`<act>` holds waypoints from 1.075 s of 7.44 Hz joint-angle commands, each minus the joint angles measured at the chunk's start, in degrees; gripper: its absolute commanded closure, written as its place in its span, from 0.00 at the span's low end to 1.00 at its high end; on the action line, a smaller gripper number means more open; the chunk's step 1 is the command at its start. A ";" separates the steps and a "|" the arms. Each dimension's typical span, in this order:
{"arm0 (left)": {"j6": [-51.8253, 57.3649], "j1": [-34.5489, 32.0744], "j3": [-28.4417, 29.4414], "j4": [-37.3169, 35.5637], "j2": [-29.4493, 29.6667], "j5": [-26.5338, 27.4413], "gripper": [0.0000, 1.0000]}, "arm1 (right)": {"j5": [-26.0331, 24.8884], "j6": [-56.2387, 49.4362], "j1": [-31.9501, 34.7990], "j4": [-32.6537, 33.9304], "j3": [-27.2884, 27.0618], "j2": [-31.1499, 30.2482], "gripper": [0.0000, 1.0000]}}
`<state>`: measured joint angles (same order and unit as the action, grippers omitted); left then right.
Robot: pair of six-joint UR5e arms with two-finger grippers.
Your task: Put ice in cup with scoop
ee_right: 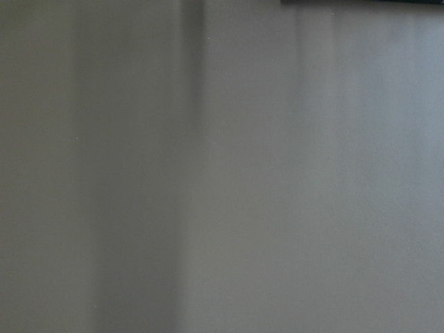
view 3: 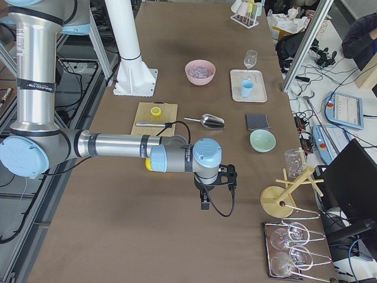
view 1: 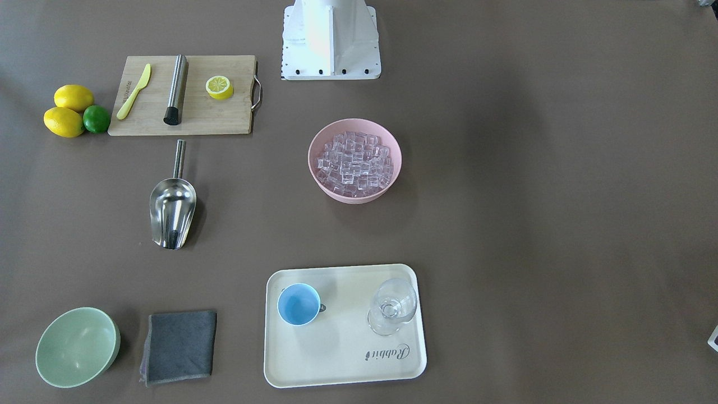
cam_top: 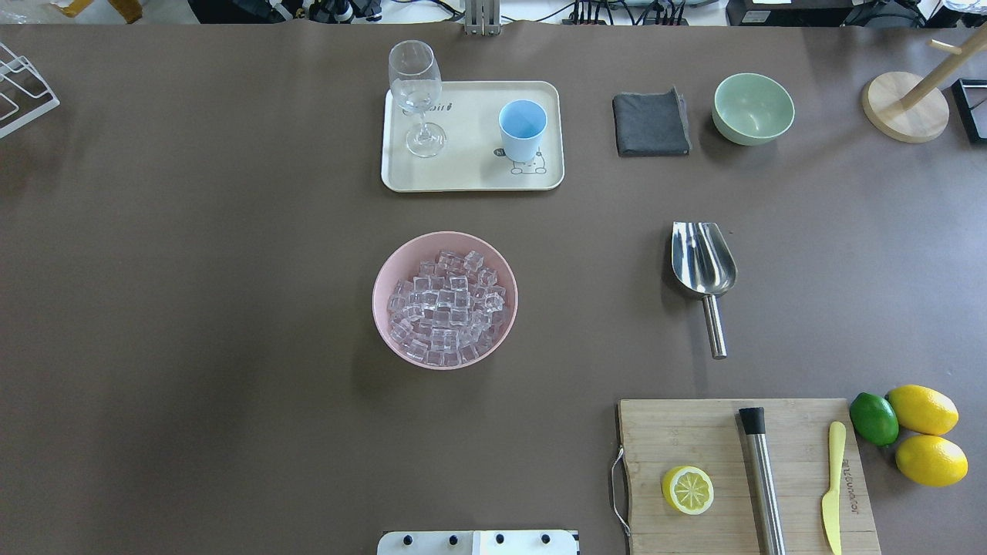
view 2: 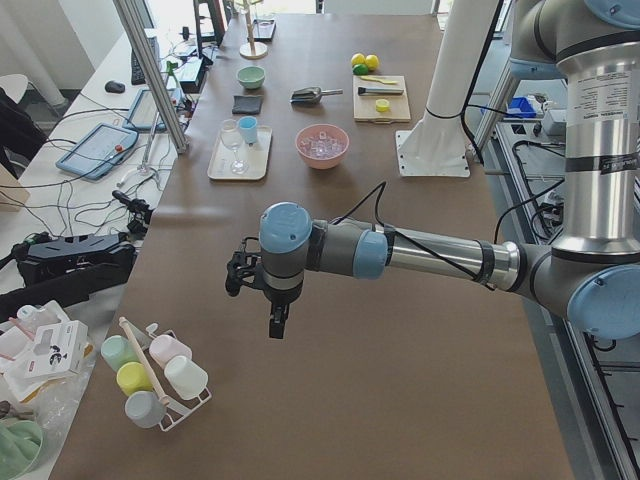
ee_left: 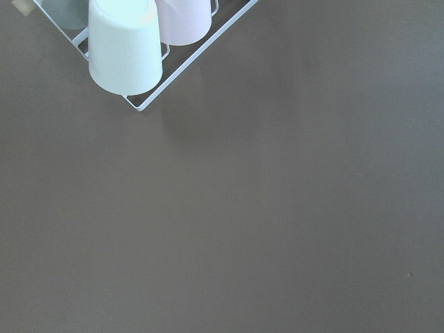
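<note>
Steel scoop (cam_top: pixel 703 266) is lying on the matte brown bench (cam_top: pixel 231 308), to the robot's right of the pink bowl (cam_top: pixel 378 301) of ice (cam_top: pixel 445 308), with the cup (cam_top: pixel 522 129) standing on its tray (cam_top: pixel 470 169). I am finding I cannot tell how far open the left tool (view 2: pixel 276 322) or right tool (view 3: pixel 204 203) is. I am fearing the slim handle rolling loose and cubes bouncing past the small cup, while cluttered lab desks (view 2: pixel 70 210) are flanking us.
</note>
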<state>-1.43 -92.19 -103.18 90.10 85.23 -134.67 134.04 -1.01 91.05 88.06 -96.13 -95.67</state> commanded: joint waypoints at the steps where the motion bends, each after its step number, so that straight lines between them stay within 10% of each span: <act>1: 0.02 0.08 0.00 0.08 0.02 -0.15 0.02 | 0.00 1.26 0.00 -0.08 -2.29 0.05 0.00; 8: 0.63 6.21 -0.09 0.34 3.87 -8.81 0.02 | -0.62 35.01 -21.76 0.00 -17.24 4.52 0.00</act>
<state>-1.11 -89.26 -103.25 90.26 86.49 -138.39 133.65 28.82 75.56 88.05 -111.04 -93.15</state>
